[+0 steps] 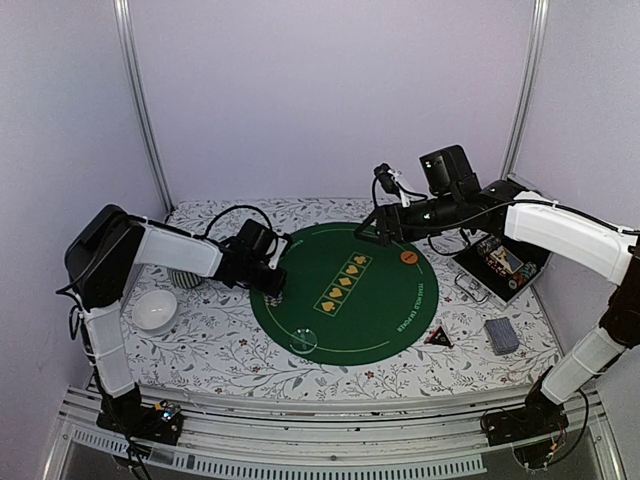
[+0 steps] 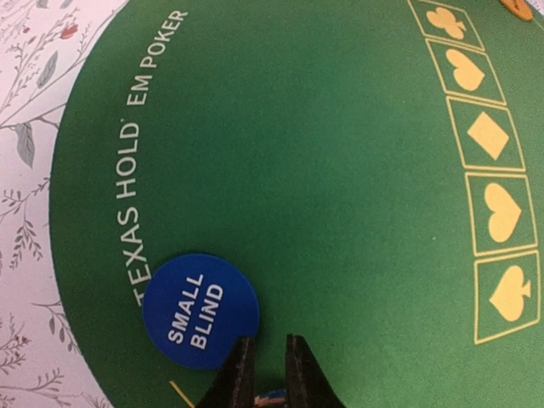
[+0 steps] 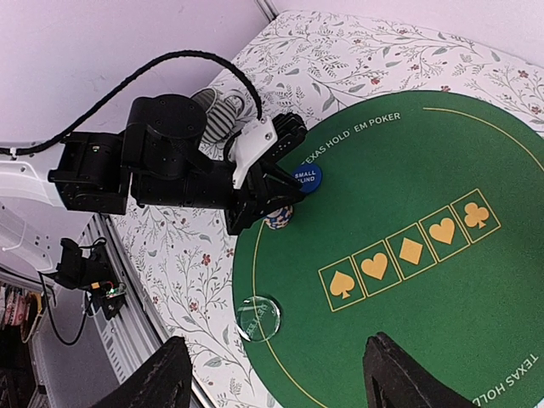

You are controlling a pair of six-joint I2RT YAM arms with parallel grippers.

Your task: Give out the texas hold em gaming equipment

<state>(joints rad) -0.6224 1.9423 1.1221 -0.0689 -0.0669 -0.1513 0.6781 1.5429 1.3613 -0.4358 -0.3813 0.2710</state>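
A blue "SMALL BLIND" button (image 2: pixel 201 310) lies on the green round mat (image 2: pixel 323 170) near its left rim, also in the right wrist view (image 3: pixel 306 178). My left gripper (image 2: pixel 265 361) hovers just beside it, jaws a narrow gap apart with a small stack of blue-white chips between them. An orange button (image 1: pixel 408 257) lies at the mat's far right. My right gripper (image 3: pixel 280 382) is wide open and empty, high over the mat's far edge (image 1: pixel 372 232). A grey-blue card deck (image 1: pixel 501 336) lies right of the mat.
A clear round disc (image 1: pixel 303 340) lies on the mat's near-left rim. A white bowl (image 1: pixel 155 310) and a striped mug (image 1: pixel 185 278) stand at the left. An open box (image 1: pixel 505 262) and a black triangle (image 1: pixel 438 337) are at the right.
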